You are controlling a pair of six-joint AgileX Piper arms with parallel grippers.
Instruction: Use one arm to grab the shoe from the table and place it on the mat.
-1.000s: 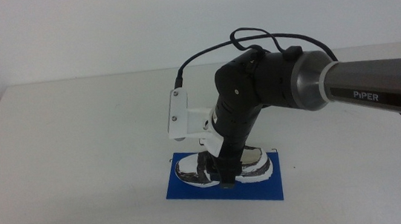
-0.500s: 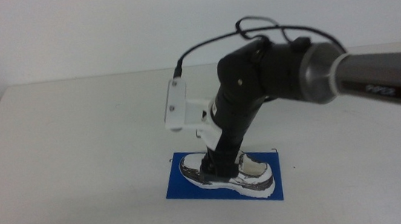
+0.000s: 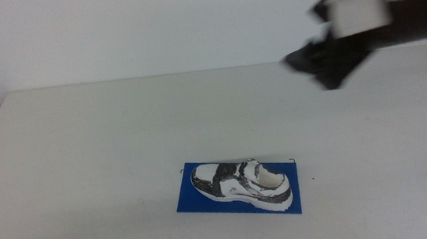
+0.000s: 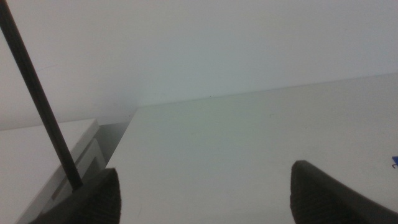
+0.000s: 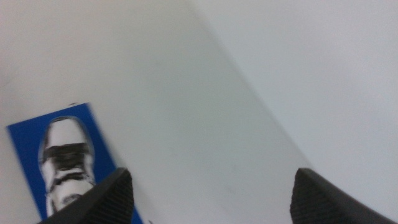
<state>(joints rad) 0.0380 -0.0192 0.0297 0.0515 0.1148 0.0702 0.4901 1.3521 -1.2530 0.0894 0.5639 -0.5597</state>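
Shoe (image 3: 242,184) lies on the mat (image 3: 193,200) near my table's (image 3: 81,149) front edge; right gripper (image 3: 326,60) spread, high by the far right corner; left gripper (image 4: 205,193) spread too.

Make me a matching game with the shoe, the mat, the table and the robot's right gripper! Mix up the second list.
Things:
1. shoe
2. mat
3. table
4. right gripper

Descriptions:
A. deep blue, flat, lying under something
B. up in the air near the far right, jaws open, holding nothing
C. plain white, the biggest thing here
D. white with black panels, sitting on the blue rectangle

Pairs: 1-D, 2-A, 3-C, 4-B
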